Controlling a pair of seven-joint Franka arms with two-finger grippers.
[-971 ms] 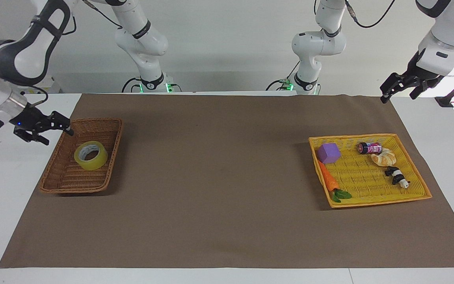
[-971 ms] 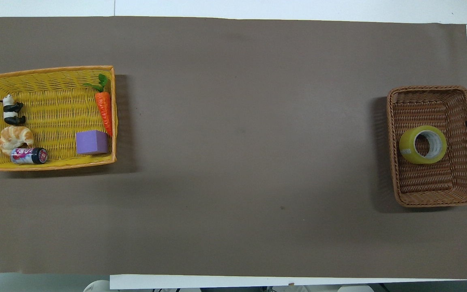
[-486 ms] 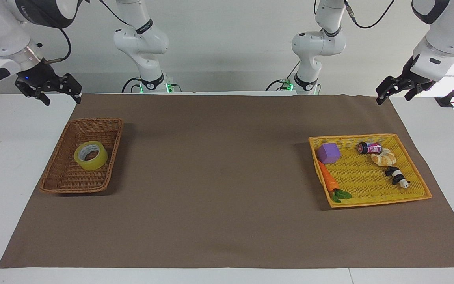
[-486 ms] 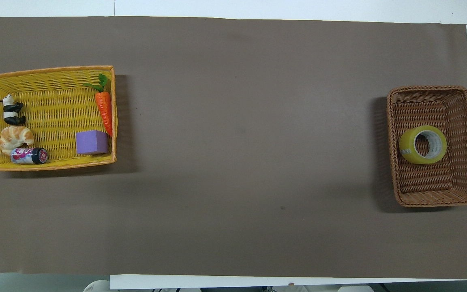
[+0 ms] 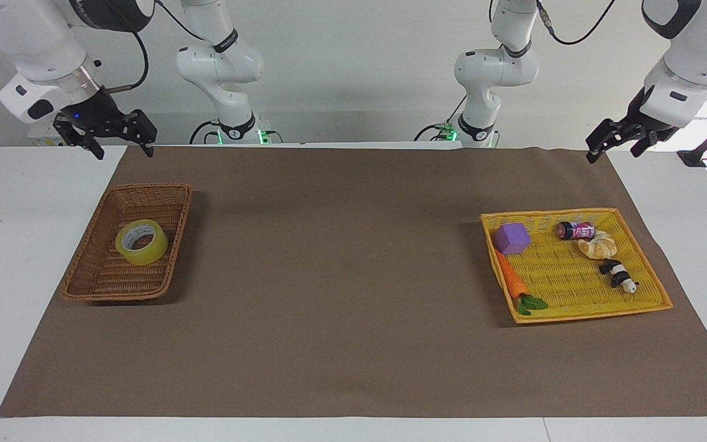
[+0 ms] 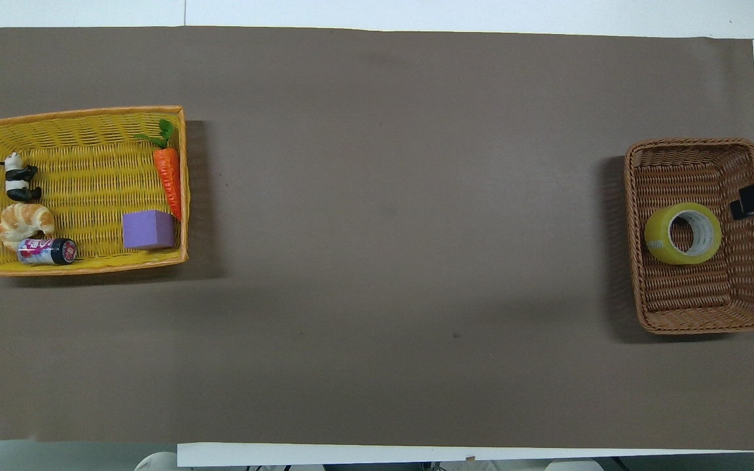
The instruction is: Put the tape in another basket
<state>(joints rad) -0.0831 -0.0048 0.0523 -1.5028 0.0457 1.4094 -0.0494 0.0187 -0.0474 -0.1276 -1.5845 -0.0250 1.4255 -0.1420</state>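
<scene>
The right gripper (image 5: 119,146) hangs spread and empty above the table's edge near the rectangular brown woven wicker basket (image 5: 83,270), where the wide roll of translucent yellow packing tape (image 5: 142,242) lies, so judging by that the move has not begun. At the other end sits the bright yellow woven tray (image 5: 648,294), and the left gripper (image 5: 614,140) waits, spread. The overhead view shows only the gripper tips; the facing view shows their height.

Only the basket (image 5: 86,270) walls ring the tape (image 5: 142,242).
</scene>
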